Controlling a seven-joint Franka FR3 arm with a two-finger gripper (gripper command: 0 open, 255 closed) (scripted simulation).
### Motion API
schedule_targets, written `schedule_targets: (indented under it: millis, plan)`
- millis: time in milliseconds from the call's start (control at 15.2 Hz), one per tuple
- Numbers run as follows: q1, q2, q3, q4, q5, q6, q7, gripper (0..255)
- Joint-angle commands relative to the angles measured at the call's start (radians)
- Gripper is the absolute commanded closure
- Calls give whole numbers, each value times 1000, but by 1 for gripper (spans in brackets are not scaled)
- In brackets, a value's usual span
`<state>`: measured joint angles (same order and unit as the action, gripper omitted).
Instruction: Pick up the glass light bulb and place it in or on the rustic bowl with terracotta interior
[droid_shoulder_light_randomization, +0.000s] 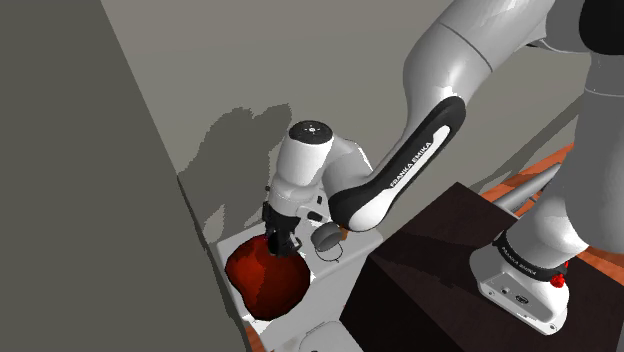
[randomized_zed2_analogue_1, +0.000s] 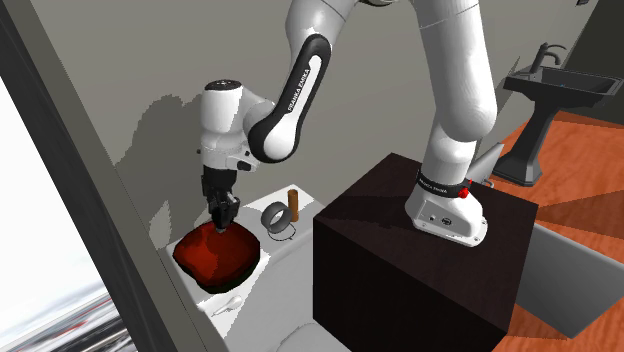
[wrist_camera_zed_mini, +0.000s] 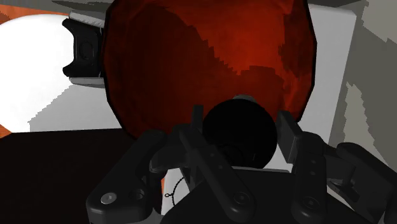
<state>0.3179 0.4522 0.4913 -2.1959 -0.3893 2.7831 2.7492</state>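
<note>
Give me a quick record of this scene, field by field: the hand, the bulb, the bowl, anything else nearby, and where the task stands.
hand: shut on the bulb, pointing down over the bowl
bulb: dark and round, clasped in the hand
bowl: dark red, directly below the hand
nearby: grey ring-shaped item and upright brown cylinder, beside the bowl
contact: cannot tell whether the bulb touches the bowl
task state: bulb held over the bowl, not yet released

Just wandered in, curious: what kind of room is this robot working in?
Probably a bathroom: a dark pedestal sink stands on a reddish floor, not far from a small white counter.
</note>
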Motion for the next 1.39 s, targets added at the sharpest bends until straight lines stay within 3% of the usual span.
schedule_targets:
  millis: [0,726,1254,1320]
  plan:
    - [59,9,-14,17,-18,-5,60,255]
    - [156,142,-135,54,-117,100,135,255]
    - [156,142,-135,54,-116,100,135,255]
    - [156,142,-135,54,-116,100,135,0]
